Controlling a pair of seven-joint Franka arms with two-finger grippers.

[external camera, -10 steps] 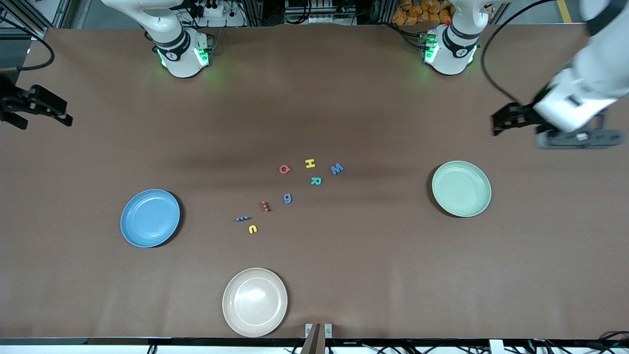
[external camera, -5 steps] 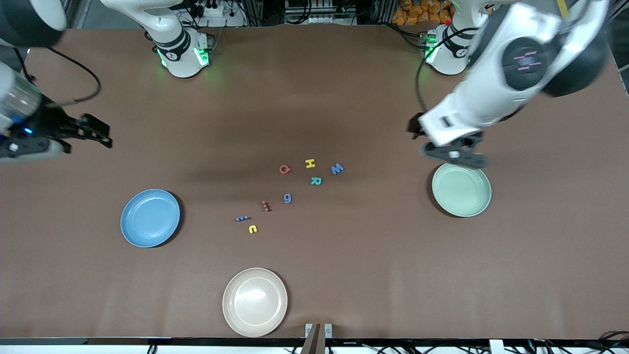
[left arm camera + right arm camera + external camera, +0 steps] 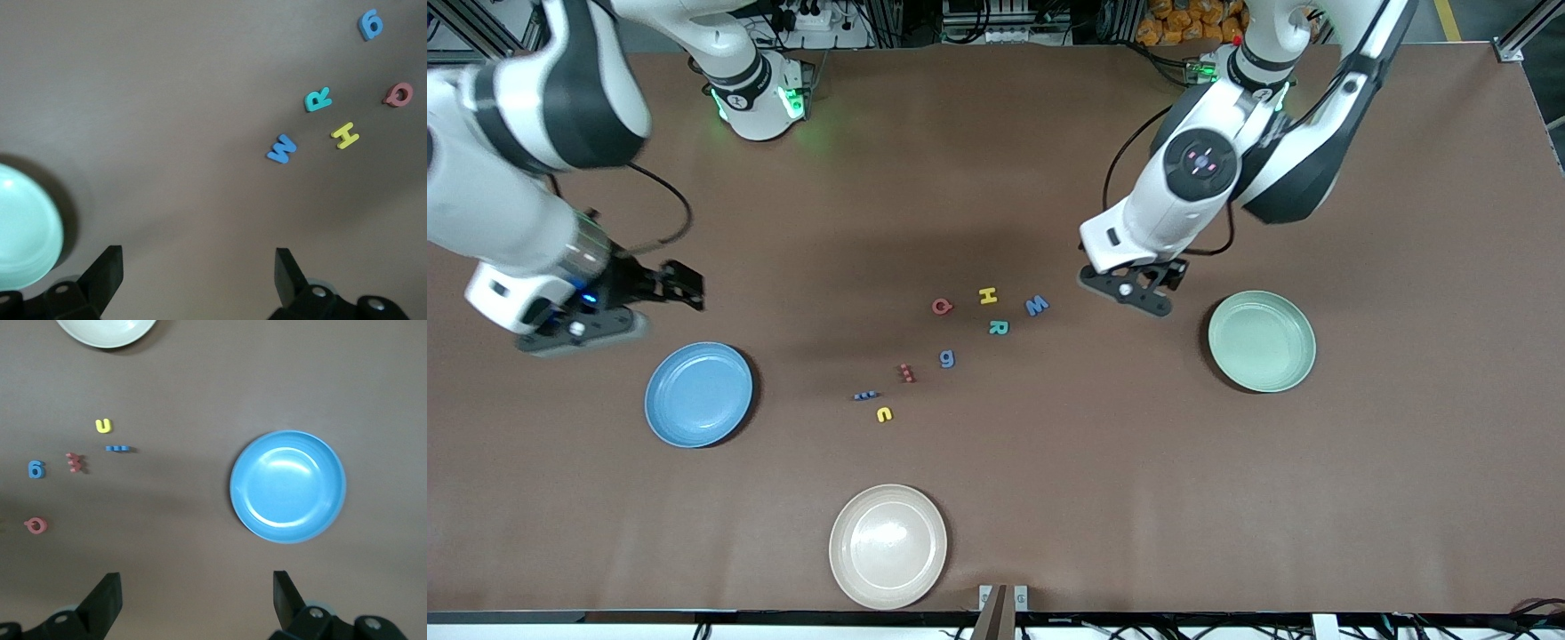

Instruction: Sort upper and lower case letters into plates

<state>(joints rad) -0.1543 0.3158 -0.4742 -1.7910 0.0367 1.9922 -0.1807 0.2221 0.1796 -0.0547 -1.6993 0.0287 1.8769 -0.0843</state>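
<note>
Eight letters [image 3: 947,358] lie loose mid-bench, btwn blue plate [image 3: 699,394] & mint plate [image 3: 1262,341]; both empty. Left tool [image 3: 1134,289] wide, over bench beside W [image 3: 1036,306]; right tool [image 3: 618,307] wide, over bench by blue plate. Risk: H [image 3: 988,296], R [image 3: 999,328], W sit close, so wide fingers may nudge neighbours; two tiny edge-on pieces are hard to read, may get mis-sorted.

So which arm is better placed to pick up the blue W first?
Probably the left. Its open pincer hangs over the table beside the blue W, between it and the mint plate. The right pincer, also open, is over bare table by the blue plate.
</note>
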